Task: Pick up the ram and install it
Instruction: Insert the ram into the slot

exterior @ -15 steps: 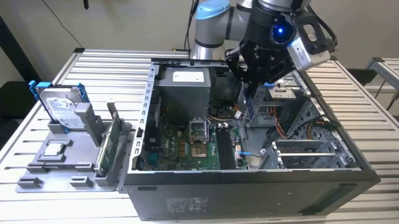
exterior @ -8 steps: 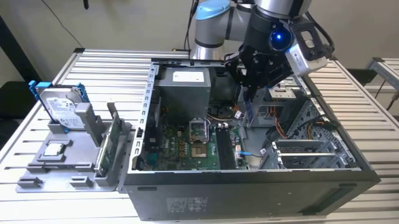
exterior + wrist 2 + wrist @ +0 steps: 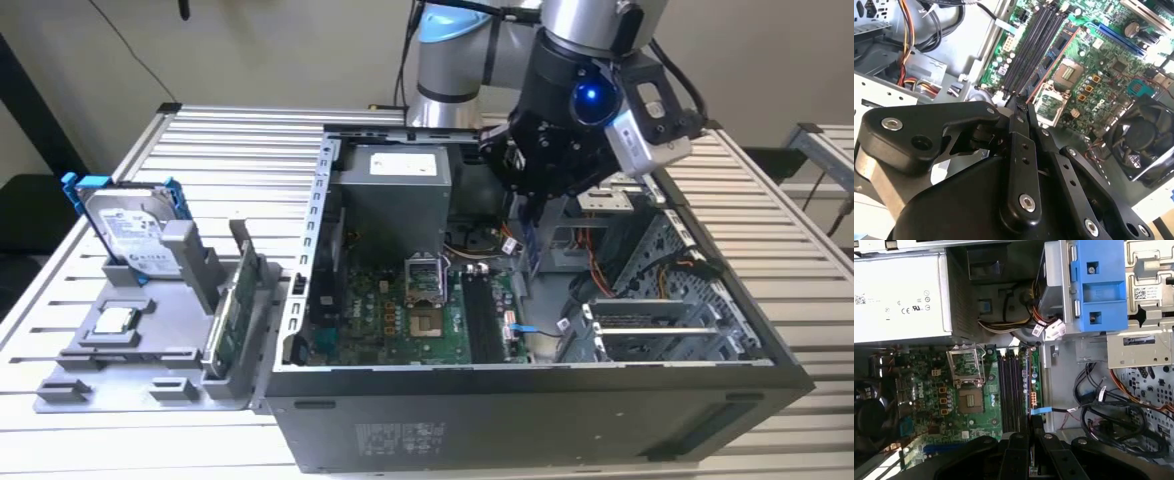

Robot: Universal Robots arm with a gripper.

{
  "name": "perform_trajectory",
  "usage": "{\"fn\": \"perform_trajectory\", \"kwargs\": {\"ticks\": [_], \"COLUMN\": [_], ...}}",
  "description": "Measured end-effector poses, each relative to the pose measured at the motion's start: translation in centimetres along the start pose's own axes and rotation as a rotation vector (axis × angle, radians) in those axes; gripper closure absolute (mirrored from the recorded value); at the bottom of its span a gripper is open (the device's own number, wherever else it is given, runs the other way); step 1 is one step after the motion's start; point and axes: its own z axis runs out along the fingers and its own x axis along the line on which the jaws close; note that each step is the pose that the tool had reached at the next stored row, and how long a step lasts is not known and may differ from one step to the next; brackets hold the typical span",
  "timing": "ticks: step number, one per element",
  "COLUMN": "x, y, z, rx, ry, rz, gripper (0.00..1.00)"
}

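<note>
You had the ram [image 3: 531, 245] pinched in the gripper [image 3: 533, 216], hanging down from the fingertips as a thin dark strip inside the open case [image 3: 534, 400]; it sat above the board [image 3: 400, 320], apart from the slots [image 3: 477, 310] and a little toward the exterior view's right of them. The fingers [image 3: 1019, 150] were drawn nearly together, with only that thin strip between them.

Your first wrist view gave you little of the ram itself; it lay edge-on between the fingertips there, but the second wrist view showed it plainly. In the first wrist view the slots [image 3: 1011, 390] ran straight away from the gripper [image 3: 1030, 422]; in the second wrist view they [image 3: 1029, 50] ran off at a slant beyond the gripper [image 3: 1018, 102]. You could not tell from any view whether the ram was lined up with one slot.

Your arm [image 3: 447, 60] came in from behind the case, to the exterior view's right of the power supply [image 3: 400, 190], with the wrist pointing the gripper steeply down into the case.
</note>
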Motion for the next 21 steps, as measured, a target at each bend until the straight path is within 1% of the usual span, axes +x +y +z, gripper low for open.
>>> {"fn": "perform_trajectory", "kwargs": {"ticks": [9,21], "x": [-0.01,-0.02], "y": [-0.03,-0.05], "z": [1.09,2.07], "rx": [-0.0001,0.0], "ry": [0.0,0.0], "rz": [0.0,0.0], "gripper": [0.86,0.86]}}
